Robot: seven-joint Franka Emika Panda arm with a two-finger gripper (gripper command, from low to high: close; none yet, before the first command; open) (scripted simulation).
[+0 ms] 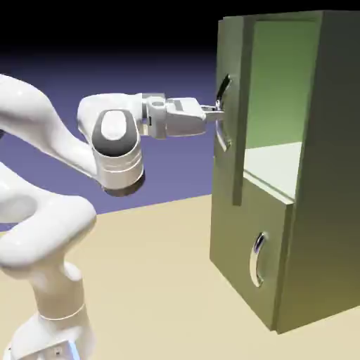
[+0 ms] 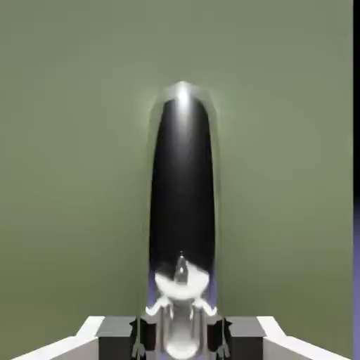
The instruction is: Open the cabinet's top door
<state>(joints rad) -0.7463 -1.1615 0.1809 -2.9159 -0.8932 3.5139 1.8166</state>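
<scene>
The claw [image 1: 219,111] is squeezing the long silver handle [image 1: 223,112] of the top door [image 1: 230,105], which is standing partly open. The handle is running up and down, right ahead of the claw.

Desk [image 1: 148,281]: 1 flat tan surface, plain and unmarked, filling the lower part of my exterior view from the left edge to the right. Its far edge runs as a slanting line, rising toward the exterior view's right.

Backdrop [image 1: 140,49]: 1 plain field behind the desk, near black along the top and lightening to blue-violet lower down. In my hand view, 1 thin blue-violet strip [image 2: 356,281] of it shows at the right edge.
</scene>
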